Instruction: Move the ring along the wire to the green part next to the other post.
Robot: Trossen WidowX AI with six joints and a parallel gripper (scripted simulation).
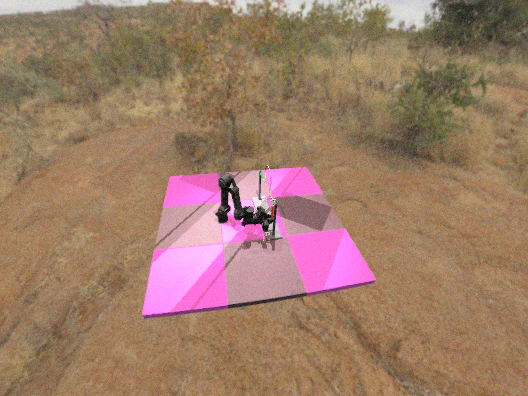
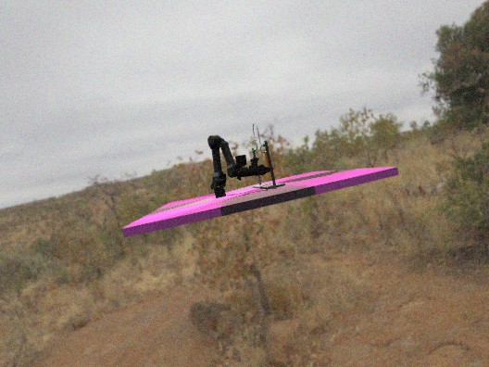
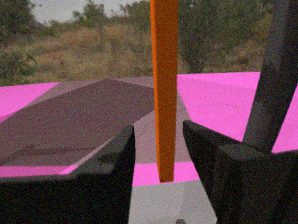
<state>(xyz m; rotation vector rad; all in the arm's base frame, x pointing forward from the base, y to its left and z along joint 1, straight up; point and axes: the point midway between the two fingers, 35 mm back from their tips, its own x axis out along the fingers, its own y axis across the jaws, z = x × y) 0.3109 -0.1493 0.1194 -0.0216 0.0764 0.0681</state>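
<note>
The orange handle [image 3: 165,90] [image 1: 273,210] [image 2: 267,158] hangs upright, and its lower end sits between my two fingers in the wrist view. My gripper [image 3: 158,129] [image 1: 269,217] [image 2: 259,170] is partly open, with a gap showing on each side of the handle, so it does not clamp it. The near dark post [image 3: 272,75] [image 2: 269,169] stands just right of the handle. The far post [image 1: 260,186] carries a green wire part [image 1: 260,174] at its top. The ring and the thin grey wire are too small to make out.
The posts stand on a small grey base plate [image 1: 260,202] [image 3: 160,200] on a pink and mauve tiled platform [image 1: 320,260] [image 2: 185,213] [image 3: 220,100]. The arm base [image 1: 222,214] stands left of the plate. Dry scrubland lies all around.
</note>
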